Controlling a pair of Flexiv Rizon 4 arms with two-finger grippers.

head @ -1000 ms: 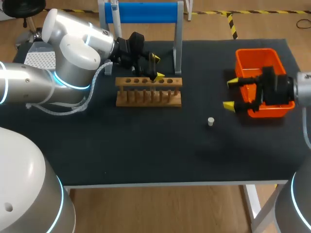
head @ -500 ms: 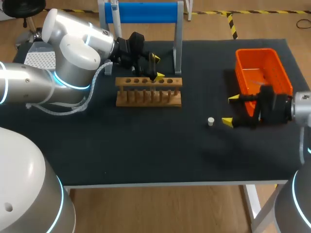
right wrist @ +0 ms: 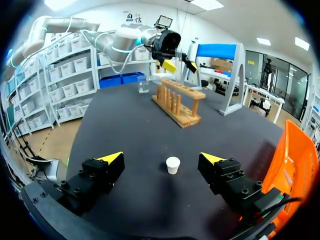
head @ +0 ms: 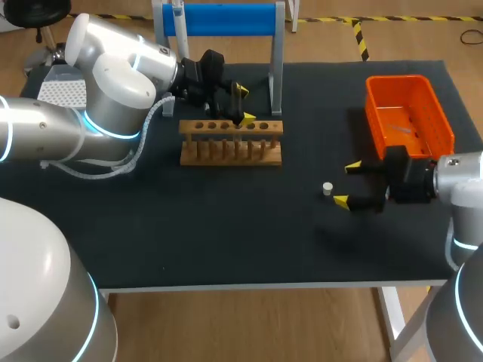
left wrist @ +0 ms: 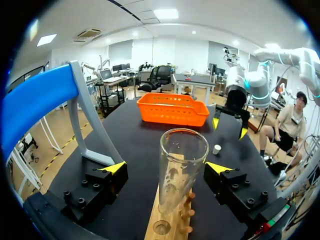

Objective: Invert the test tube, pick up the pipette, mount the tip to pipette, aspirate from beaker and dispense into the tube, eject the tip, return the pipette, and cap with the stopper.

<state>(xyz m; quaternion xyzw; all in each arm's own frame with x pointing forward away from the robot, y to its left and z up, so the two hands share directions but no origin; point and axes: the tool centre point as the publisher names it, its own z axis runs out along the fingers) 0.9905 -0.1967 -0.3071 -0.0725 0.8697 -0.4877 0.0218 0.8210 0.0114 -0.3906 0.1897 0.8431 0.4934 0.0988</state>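
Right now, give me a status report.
Left fingers open around clear glass test tube at wooden rack. Right fingers open, small white stopper just ahead. Nothing blocking.

the stopper [head: 327, 188] lies on the table [head: 226, 226] between rack [head: 231, 142] and basket [head: 408, 113].

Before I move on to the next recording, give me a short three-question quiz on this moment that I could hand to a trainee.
1. True or false: the right gripper has its fingers shut on the small white stopper.
2. The clear glass test tube is: A) lying beside the stopper; B) standing in the wooden tube rack, between the fingers of the left gripper; C) held by the right gripper.
3. Fill in: the stopper lies on the black table, just ahead of the ___ gripper's open fingers.
Key: 1 false; 2 B; 3 right.
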